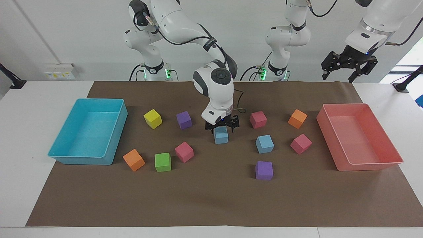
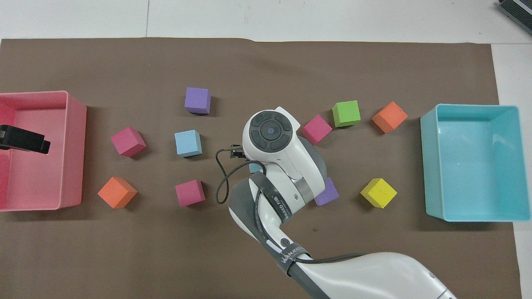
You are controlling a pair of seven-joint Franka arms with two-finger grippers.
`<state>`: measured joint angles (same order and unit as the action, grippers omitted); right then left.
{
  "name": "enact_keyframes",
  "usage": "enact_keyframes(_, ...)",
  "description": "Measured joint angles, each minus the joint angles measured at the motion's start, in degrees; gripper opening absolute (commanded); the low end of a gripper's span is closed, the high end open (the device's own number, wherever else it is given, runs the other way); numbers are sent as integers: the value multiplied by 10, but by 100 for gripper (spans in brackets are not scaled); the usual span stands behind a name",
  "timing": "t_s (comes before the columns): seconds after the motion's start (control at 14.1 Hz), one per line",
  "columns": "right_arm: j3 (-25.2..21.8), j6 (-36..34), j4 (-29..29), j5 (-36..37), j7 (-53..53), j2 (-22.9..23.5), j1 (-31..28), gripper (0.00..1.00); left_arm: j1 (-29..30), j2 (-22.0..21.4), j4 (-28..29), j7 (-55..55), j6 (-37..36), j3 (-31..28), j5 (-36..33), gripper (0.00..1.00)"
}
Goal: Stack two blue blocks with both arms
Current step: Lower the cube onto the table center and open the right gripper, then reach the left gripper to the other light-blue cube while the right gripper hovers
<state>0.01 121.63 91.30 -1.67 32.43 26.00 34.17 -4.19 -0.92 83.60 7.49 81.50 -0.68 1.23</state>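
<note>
- the brown mat (image 1: 211,198) carries everything, with a turquoise bin (image 1: 86,158) at the right arm's end and a pink bin (image 1: 363,165) at the left arm's end.
- the right arm comes down to mid-mat; its right gripper (image 1: 221,126) hangs just above one blue block (image 1: 221,135), fingers spread to either side of the block's top and pinching nothing. that block sits flat on the mat.
- the left gripper (image 1: 349,64) waits high over the pink bin, fingers spread and empty.
- the other blue block (image 1: 264,144) lies at about four o'clock from the right gripper in the facing view, on the way toward the left arm's end, so i'd judge the left arm the handier one to fetch it.
- the cubes have no long axis; a square-on grip should do.
- the overhead view shows the second blue block (image 2: 188,143) plainly, but the right arm's wrist hides nearly all of the first, leaving a sliver; only the facing view shows the gap between fingers and block.
- neither blue block is stacked yet.
</note>
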Motion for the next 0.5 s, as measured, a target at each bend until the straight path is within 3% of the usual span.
enact_keyframes(0.43, -1, -60, 1, -72, -93, -51, -88, 100, -3, 4, 18, -14, 27, 5, 1, 100)
enact_keyframes(0.5, -1, -67, 2, -92, -110, -55, -100, 94, -10, 5, 28, -26, 41, 7, 1, 100)
